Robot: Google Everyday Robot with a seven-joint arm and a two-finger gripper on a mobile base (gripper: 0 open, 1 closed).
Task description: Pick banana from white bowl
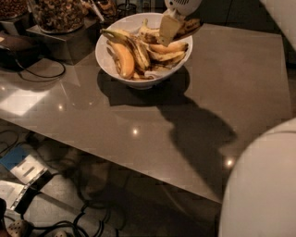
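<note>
The white bowl (105, 61) stands on the brown table at the back, holding several bananas. A plump orange-yellow banana (123, 60) lies at its left and a bunch of less-browned ones (164, 51) at its right. My gripper (171, 27) hangs over the bowl's far right rim, its tan fingers (168, 28) pointing down. It is shut on the slim, dark-blotched banana (192, 25), which sticks out to the right just above the rim. The gripper's upper part is cut off by the top edge.
Jars of snacks (55, 14) on a dark stand (69, 42) sit left of the bowl, with a black cable (44, 71) on the table. My white body (263, 185) fills the lower right. Cables and boxes (27, 171) lie on the floor beyond the table's near edge.
</note>
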